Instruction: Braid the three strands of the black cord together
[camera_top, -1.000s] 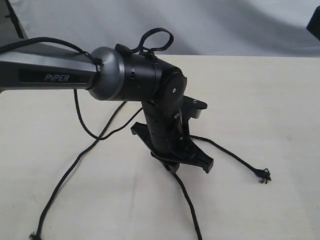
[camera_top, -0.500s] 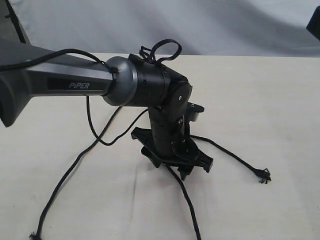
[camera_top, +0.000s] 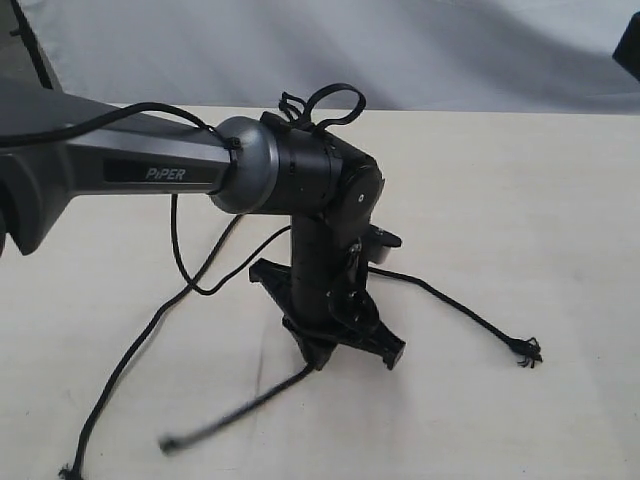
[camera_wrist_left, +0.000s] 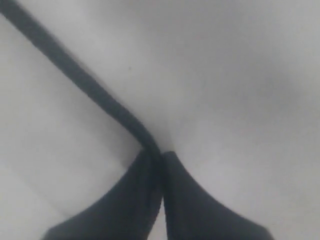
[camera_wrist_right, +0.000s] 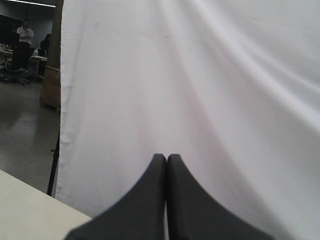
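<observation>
Black thin strands (camera_top: 470, 313), frayed tips

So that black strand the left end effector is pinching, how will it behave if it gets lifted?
Probably floppy: the strand trails limp over the table from the left end effector, its tail blurred. Likely light; it looks thin in the wrist view. It may slip, being pinched only at the fingertips.

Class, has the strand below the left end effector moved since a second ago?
Yes. The strand swung leftward in the exterior view, away from the unmoved frayed tip.
</observation>
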